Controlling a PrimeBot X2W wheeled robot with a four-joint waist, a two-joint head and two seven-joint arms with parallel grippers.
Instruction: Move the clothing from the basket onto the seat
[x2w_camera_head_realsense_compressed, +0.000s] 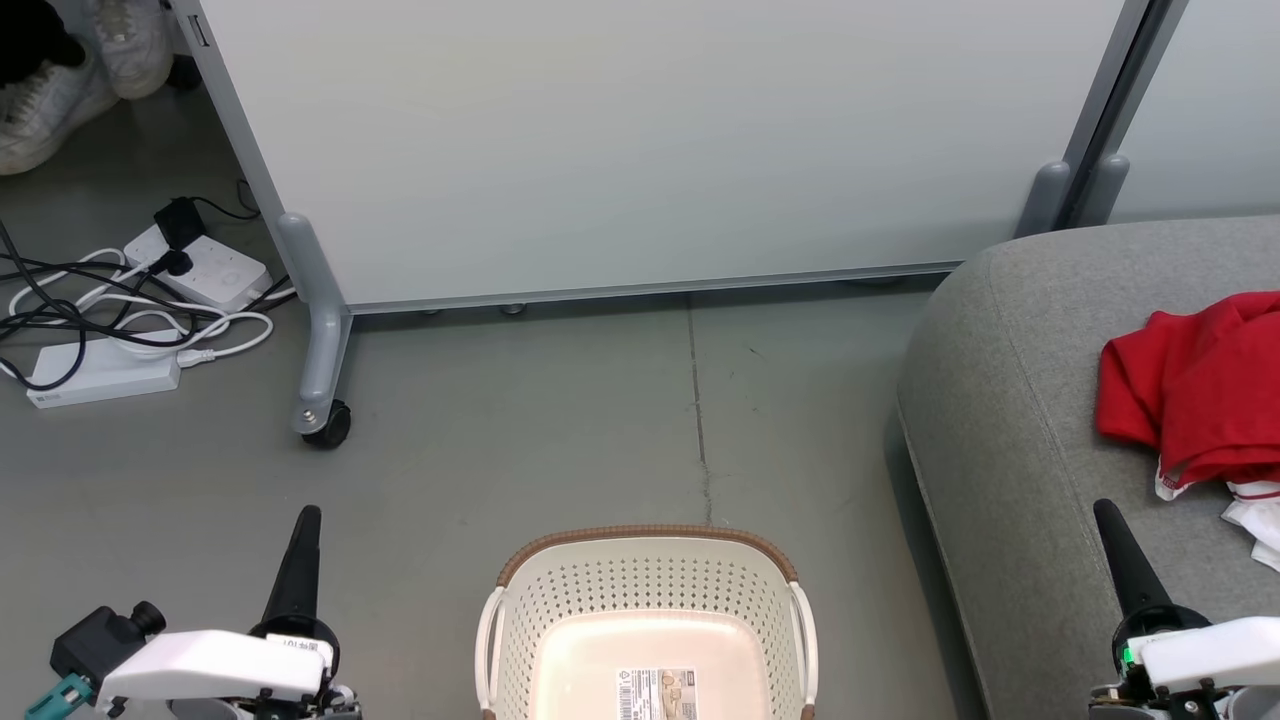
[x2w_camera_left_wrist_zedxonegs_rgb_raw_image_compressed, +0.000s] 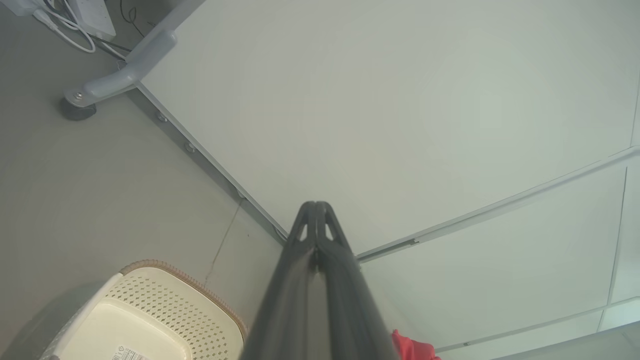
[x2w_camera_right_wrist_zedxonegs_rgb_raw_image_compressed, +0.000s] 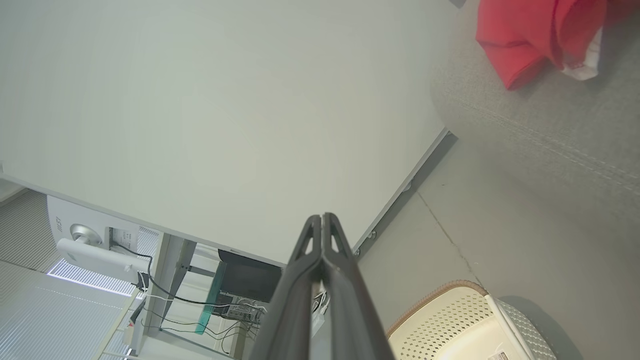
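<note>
We see bright red fabric clothing (x2w_camera_head_realsense_compressed: 1195, 390) inward of grey upholstered seat (x2w_camera_head_realsense_compressed: 1010, 400) left edge; left gripper (x2w_camera_head_realsense_compressed: 307, 513), right gripper (x2w_camera_head_realsense_compressed: 1104, 507) pinched closed.

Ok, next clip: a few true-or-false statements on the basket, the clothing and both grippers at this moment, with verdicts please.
1. The basket holds red clothing. False: the part in view holds just a sticker.
2. The red clothing lies on the grey seat. True.
3. The left gripper is open. False: its fingers are pressed together, holding nothing.
4. The right gripper is shut and empty. True.
5. The basket stands on the seat. False: it stands on the floor, to the seat's left.
</note>
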